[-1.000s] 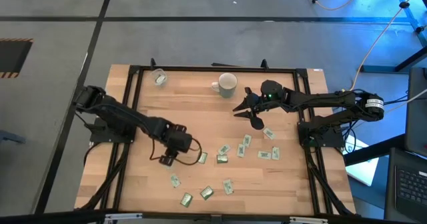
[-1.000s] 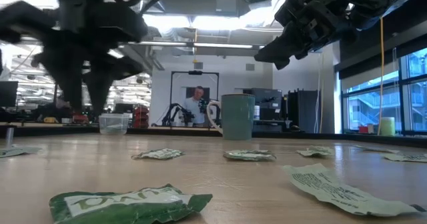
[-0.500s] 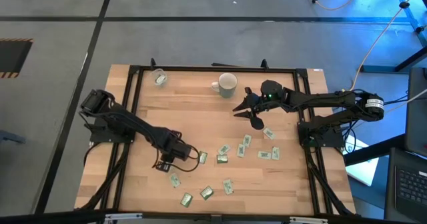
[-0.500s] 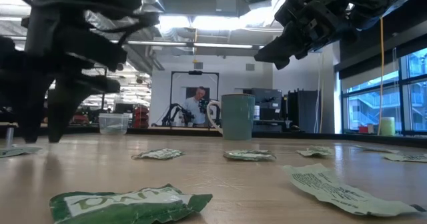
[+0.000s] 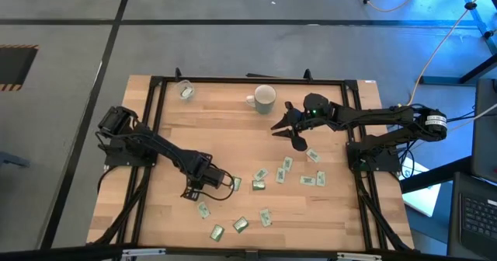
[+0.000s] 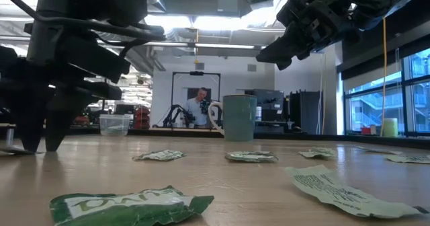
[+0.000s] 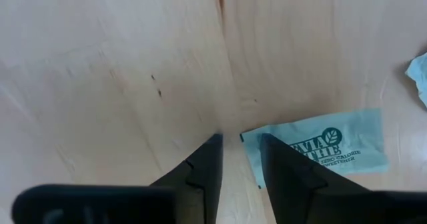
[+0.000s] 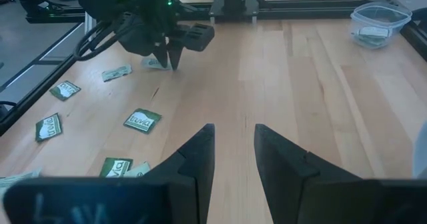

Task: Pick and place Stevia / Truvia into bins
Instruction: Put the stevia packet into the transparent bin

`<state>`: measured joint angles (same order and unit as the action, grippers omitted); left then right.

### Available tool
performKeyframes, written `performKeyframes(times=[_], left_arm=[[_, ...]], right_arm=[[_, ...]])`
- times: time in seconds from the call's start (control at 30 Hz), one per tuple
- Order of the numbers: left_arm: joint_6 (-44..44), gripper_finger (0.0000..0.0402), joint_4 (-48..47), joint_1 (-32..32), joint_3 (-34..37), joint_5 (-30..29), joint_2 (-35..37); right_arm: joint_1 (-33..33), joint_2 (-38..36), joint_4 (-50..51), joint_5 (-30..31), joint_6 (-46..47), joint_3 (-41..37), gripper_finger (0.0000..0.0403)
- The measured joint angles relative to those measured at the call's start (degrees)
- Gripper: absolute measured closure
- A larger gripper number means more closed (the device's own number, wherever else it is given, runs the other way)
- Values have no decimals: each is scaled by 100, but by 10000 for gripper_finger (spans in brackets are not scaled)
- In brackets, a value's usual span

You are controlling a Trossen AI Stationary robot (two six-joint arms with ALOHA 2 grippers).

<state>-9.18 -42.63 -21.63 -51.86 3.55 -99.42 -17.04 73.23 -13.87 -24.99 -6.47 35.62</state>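
Observation:
Several green and white Stevia sachets (image 5: 262,173) lie flat on the wooden table's near half. My left gripper (image 7: 240,141) points straight down at the near left, its tips at table height and a narrow gap between them. One pale sachet (image 7: 320,147) has a corner lying in that gap. The arm hides this sachet in the high view. My right gripper (image 8: 233,129) hangs open and empty above the table, near the mug (image 5: 264,98). The clear cup (image 5: 185,90) stands at the far left with a sachet inside. My left gripper comes from above with one fingertip (image 7: 267,144) over the pale sachet's end edge (image 7: 248,139), the corner reaching into the gap. The sachet lies flat on the table. Whether the fingers touch it, I cannot tell.
A black frame (image 5: 155,82) runs around the table's edges. More sachets (image 5: 217,232) lie near the front edge, and one green one (image 6: 127,206) is close to the low camera. The table's far part holds only the mug and cup.
My left gripper has come down to the tabletop and moved a little toward the near left, tipping more upright. Its tips now stand at the pale sachet. The sachets have not moved.

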Motion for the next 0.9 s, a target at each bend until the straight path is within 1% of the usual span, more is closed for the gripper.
performKeyframes(times=[0.7,0.8,0.9], left_arm=[[-14,390,106,5,20,102,5],[-55,398,68,68,46,129,100],[-77,399,75,156,92,131,375]], right_arm=[[-2,0,2,0,-3,-2,293],[-1,0,2,2,-3,-2,293],[0,0,4,1,-3,-2,293]])
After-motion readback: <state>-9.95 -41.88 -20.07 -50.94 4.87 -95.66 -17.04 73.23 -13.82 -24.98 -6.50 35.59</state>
